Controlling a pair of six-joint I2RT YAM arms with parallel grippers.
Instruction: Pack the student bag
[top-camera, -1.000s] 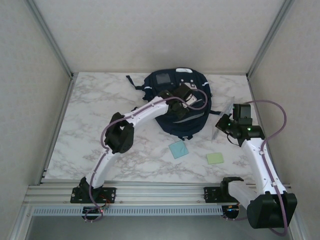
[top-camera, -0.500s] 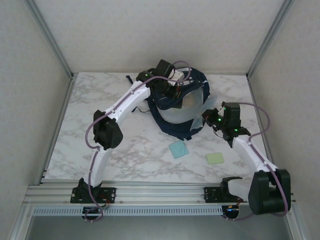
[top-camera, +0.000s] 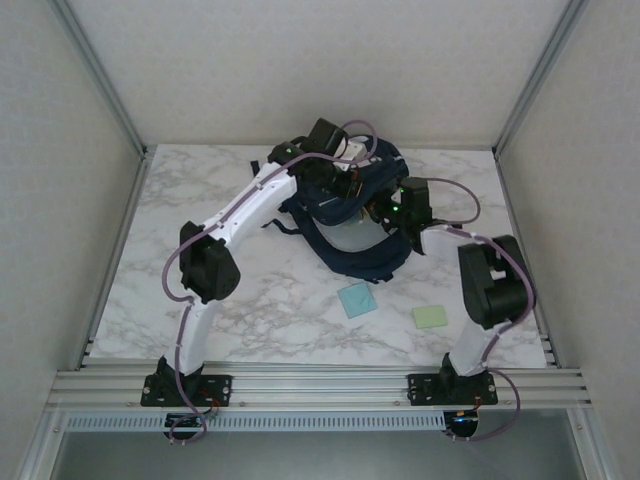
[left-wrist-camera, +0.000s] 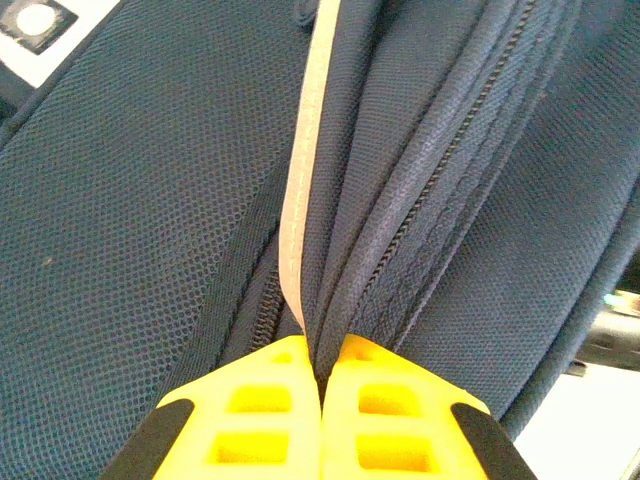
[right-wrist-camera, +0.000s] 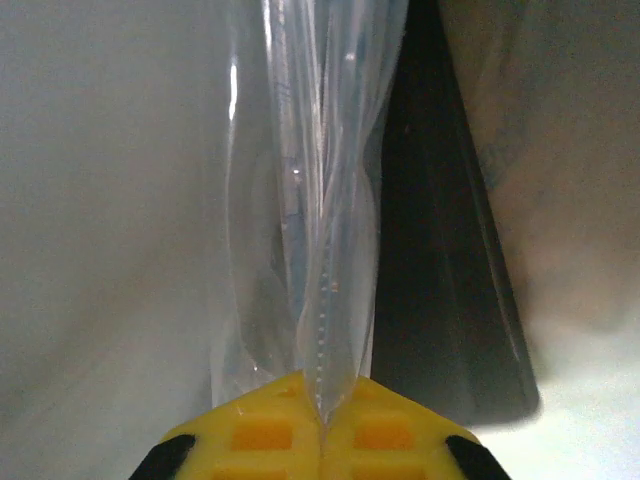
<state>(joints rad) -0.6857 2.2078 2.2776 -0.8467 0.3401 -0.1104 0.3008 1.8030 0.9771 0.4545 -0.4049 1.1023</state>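
The student bag (top-camera: 362, 262), dark navy, lies at the back middle of the marble table with its front flap pulled up. My left gripper (top-camera: 350, 187) is shut on a fold of the bag's navy fabric (left-wrist-camera: 120, 200) beside the zipper and a white stripe (left-wrist-camera: 305, 150); its tips (left-wrist-camera: 322, 345) pinch the seam. My right gripper (top-camera: 380, 208) sits at the bag's mouth. In the right wrist view that gripper (right-wrist-camera: 322, 388) is shut on a clear plastic bag (right-wrist-camera: 310, 200), which hangs ahead of it against pale lining and a flat dark object.
A teal square pad (top-camera: 357, 298) and a green square pad (top-camera: 431, 316) lie flat on the table in front of the bag. White walls and metal posts close in the table at the back and both sides.
My left gripper lifted the bag's flap up and toward the back. The right arm swung left with the clear plastic bag, from beside the bag to its opened mouth.
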